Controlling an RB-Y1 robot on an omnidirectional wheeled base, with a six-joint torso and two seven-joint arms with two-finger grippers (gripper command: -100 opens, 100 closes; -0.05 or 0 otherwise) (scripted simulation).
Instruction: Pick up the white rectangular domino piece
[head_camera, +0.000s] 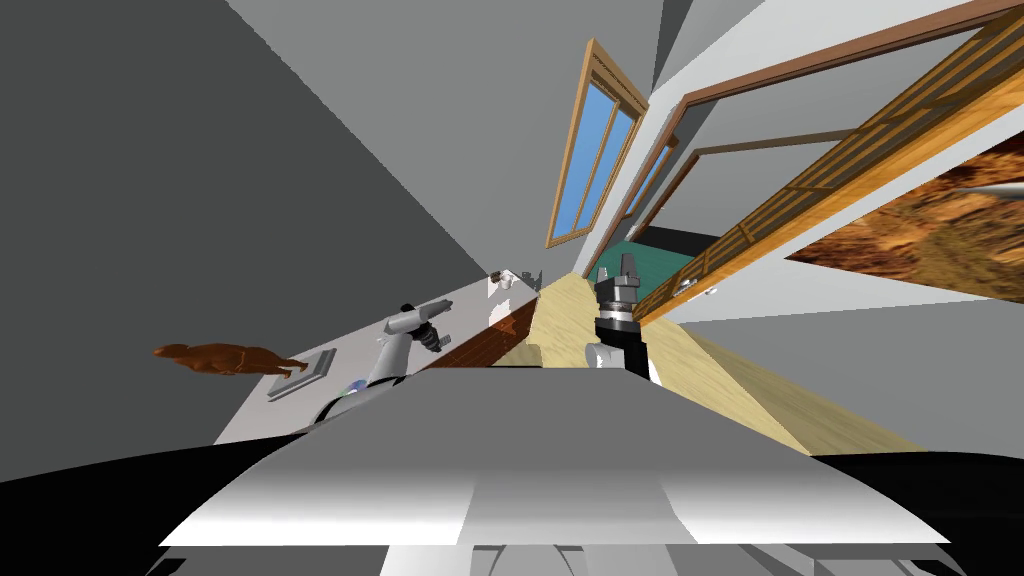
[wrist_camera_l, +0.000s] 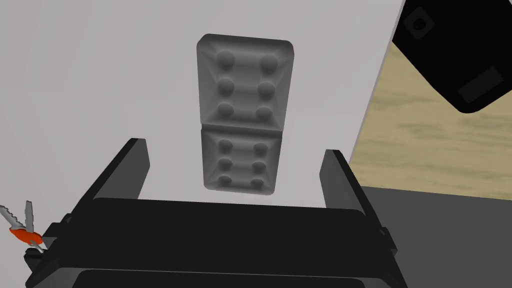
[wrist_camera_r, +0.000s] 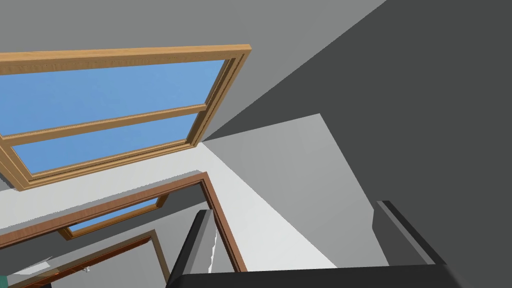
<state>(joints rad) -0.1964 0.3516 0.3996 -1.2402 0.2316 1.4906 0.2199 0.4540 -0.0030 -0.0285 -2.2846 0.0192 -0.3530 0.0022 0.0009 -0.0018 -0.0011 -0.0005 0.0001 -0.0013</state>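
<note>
Left hand (wrist_camera_l: 235, 147): released, both fingers spread wide and clear of everything, poised over the plain white worktop (wrist_camera_l: 100, 75).

Task item: grey-shaded rectangular domino piece (wrist_camera_l: 243, 80), six round pips in each half, lying flat on the worktop. Its long axis runs straight away from the hand. The near half sits between the two fingers, roughly centred in the gap, with white surface showing on both sides; neither finger touches it. The far half extends beyond the fingertips. How high the hand stands above it cannot be told.

Just beside the hand's body, on the left, lie two silver keys with an orange-red fob (wrist_camera_l: 20, 227). To the right of the domino the worktop ends at a straight edge, with a pale wood-plank floor (wrist_camera_l: 430, 145) beyond.

Right hand (wrist_camera_r: 295, 210): released and empty, raised well apart on the right.
</note>
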